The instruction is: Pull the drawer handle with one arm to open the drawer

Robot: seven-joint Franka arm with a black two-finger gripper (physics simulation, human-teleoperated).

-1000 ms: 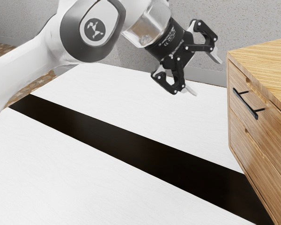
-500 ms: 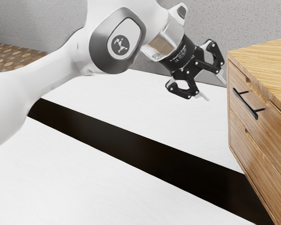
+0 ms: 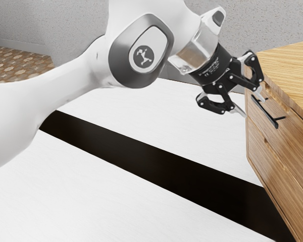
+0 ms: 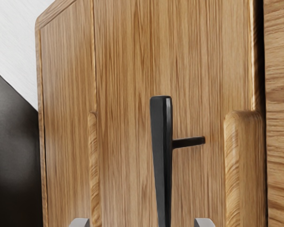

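The gripper [image 3: 249,102] has moved up just beside the drawer handle [image 3: 266,113], fingers apart (gripping nothing); the drawer [image 3: 285,133] sits flush in its wooden cabinet [image 3: 288,58], below the handle a black table stripe [image 3: 156,166]

Arm [image 3: 65,101] extended toward exterior view's right, fingers [image 3: 256,75] spread apart

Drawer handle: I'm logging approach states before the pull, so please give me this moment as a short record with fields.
handle: the drawer handle is a black bar standing off the top drawer on posts
drawer state: looks shut, its front flush with the wooden cabinet
gripper: the gripper is open, at the handle's end nearer the exterior view's left
alignment: in the wrist view the handle runs between the two fingertips
contact: none visible
surface: white table crossed by a black stripe
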